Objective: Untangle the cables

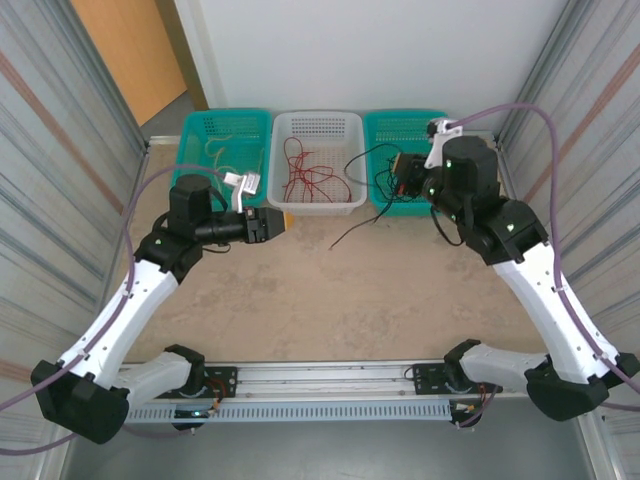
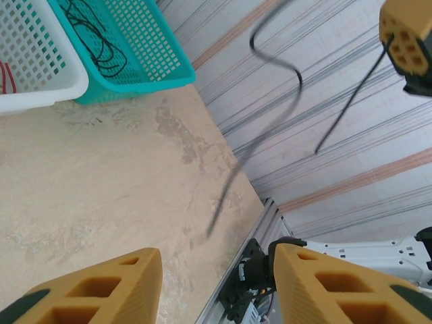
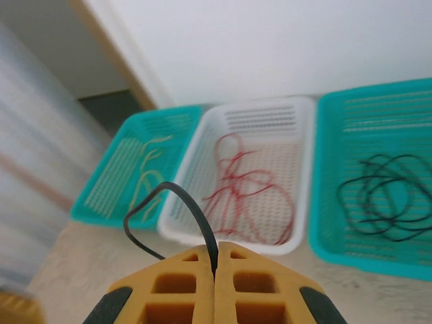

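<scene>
Right arm (image 1: 520, 240) reaches forward, its gripper (image 3: 216, 262) pinching a black cable (image 3: 202, 226).

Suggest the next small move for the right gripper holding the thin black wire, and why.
Probably carry the thin black wire over the right-hand teal mesh basket and release: the right gripper is shut on it, and other black wires already lie there.

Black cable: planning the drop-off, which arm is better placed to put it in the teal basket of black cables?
Right, probably. The right claw is shut on the black cable and hangs by that teal basket; the left claw is open, holding nothing.
</scene>
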